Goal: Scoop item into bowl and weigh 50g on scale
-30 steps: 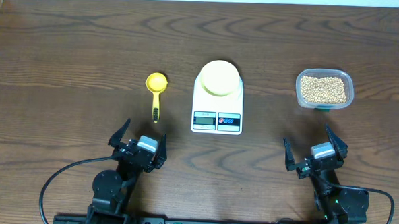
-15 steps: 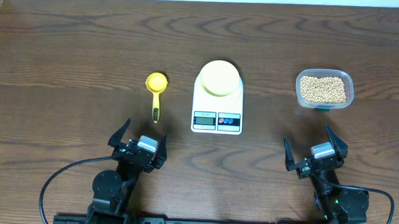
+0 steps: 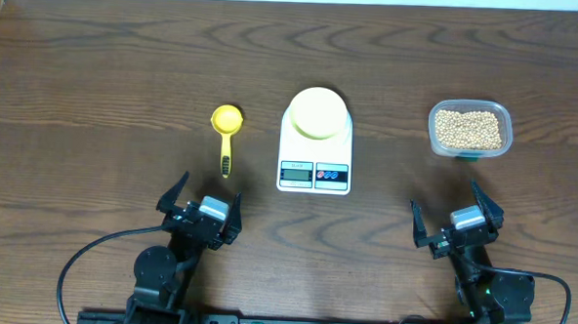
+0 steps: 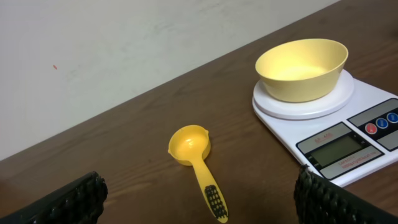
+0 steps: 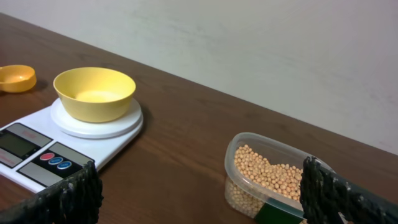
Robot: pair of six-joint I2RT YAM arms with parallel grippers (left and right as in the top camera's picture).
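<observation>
A pale yellow bowl (image 3: 318, 112) (image 4: 301, 68) (image 5: 94, 93) rests empty on the round platform of the white scale (image 3: 315, 158) (image 4: 339, 140) (image 5: 37, 149) at the table's middle. Tan beans (image 3: 467, 129) (image 5: 267, 175) fill a clear plastic tub (image 3: 469, 130) (image 5: 249, 180) at the right. A bright yellow scoop (image 3: 226, 135) (image 4: 198, 167) lies left of the scale. My left gripper (image 3: 199, 205) (image 4: 199, 202) stands open near the front edge, just in front of the scoop's handle. Open too is my right gripper (image 3: 453, 220) (image 5: 199, 196), in front of the tub. Neither holds anything.
A light wall runs behind the table's far edge. Black cables (image 3: 89, 256) trail from the arm bases at the front.
</observation>
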